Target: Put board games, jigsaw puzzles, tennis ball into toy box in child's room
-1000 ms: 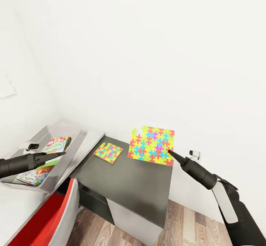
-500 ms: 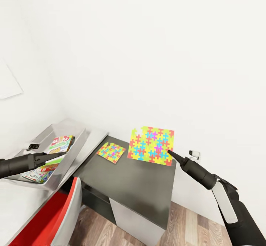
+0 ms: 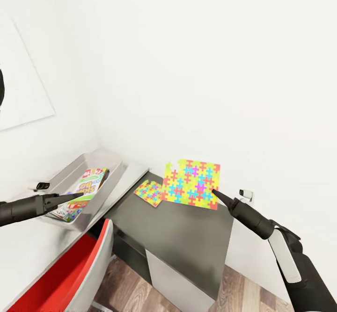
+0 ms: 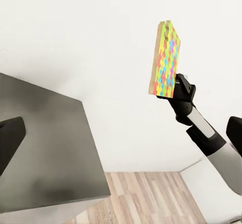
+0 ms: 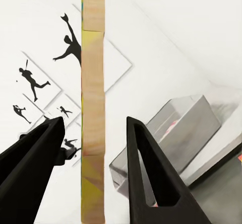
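Camera panned; right arm (image 3: pixel 220 197) extended, puzzle (image 3: pixel 192 184) lifted.

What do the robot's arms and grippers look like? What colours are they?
Both arms are dark grey, round tubes that narrow into black, pointy grippers: left gripper, right gripper. The right arm has a white panel along its forearm. Up close, the right gripper's fingers are black, tapering wedges.

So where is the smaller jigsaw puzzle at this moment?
In the head view the smaller jigsaw puzzle lies flat on the dark cabinet top, near the wall, between the toy box and the larger puzzle that the right gripper holds up.
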`<state>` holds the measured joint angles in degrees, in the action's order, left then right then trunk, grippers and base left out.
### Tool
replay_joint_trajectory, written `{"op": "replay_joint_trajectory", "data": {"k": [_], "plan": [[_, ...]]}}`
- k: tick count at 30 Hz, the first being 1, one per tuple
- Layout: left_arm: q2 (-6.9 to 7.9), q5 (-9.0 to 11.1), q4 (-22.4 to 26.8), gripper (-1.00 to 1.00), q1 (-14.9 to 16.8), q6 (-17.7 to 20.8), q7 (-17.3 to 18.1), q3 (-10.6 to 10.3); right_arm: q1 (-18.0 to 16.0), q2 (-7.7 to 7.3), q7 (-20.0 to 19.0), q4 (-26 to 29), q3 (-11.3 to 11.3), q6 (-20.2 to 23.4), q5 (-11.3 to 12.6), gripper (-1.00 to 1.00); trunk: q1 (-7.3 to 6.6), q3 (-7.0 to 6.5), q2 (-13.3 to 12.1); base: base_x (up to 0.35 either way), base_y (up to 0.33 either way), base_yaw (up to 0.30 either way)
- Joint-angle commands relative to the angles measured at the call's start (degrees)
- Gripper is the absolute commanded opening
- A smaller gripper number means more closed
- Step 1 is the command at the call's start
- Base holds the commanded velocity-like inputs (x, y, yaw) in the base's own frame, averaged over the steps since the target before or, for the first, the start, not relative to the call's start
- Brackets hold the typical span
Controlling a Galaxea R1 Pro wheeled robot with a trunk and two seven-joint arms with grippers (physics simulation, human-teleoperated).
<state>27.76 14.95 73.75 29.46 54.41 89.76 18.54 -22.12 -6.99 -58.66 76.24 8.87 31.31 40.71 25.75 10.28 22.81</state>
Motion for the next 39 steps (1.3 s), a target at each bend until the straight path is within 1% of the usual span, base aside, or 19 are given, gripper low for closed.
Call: {"op": "replay_joint_trajectory", "data": {"k": [1, 5, 12, 17, 22, 26, 39], "plan": [[0.01, -0.1, 0.0, 1.0, 0.1, 0.6, 0.2, 0.0, 0.0, -0.02, 0.0, 0.0, 0.0, 0.4, 0.3, -1.0, 0.04, 0.05, 0.1, 0.032, 0.003, 0.235], [0.01, 0.0, 0.0, 1.0, 0.1, 0.6, 0.2, 0.0, 0.0, -0.04, 0.0, 0.0, 0.0, 0.4, 0.3, -1.0, 0.04, -0.22, 0.1, 0.097, 0.14, 0.232], [0.1, 0.0, -0.1, 1.0, 0.1, 0.6, 0.2, 0.0, 0.0, -0.04, -0.1, -0.1, 0.2, 0.4, 0.3, -1.0, 0.04, -0.68, 0.1, 0.064, 0.261, 0.227], [0.1, -0.1, -0.1, 1.0, 0.1, 0.6, 0.2, 0.0, 0.0, -0.04, -0.2, -0.1, 0.2, 0.4, 0.3, -1.0, 0.04, -0.77, 0.1, 0.151, 0.213, 0.068], [0.1, -0.1, -0.1, 1.0, 0.1, 0.6, 0.2, 0.0, 0.0, -0.04, -0.2, 0.0, 0.2, 0.4, 0.3, -1.0, 0.04, -0.78, 0.1, 0.237, 0.046, 0.006], [0.1, -0.1, -0.1, 1.0, 0.1, 0.6, 0.2, 0.0, 0.0, -0.04, -0.2, 0.0, 0.3, 0.4, 0.3, -1.0, 0.04, -0.83, 0.1, 0.105, 0.008, 0.094], [0.1, 0.1, -0.1, 1.0, 0.1, 0.6, 0.2, 0.0, 0.0, -0.04, -0.1, 0.0, 0.3, 0.4, 0.3, -1.0, 0.04, -1.34, 0.1, -0.07, 0.039, 0.243]]}}
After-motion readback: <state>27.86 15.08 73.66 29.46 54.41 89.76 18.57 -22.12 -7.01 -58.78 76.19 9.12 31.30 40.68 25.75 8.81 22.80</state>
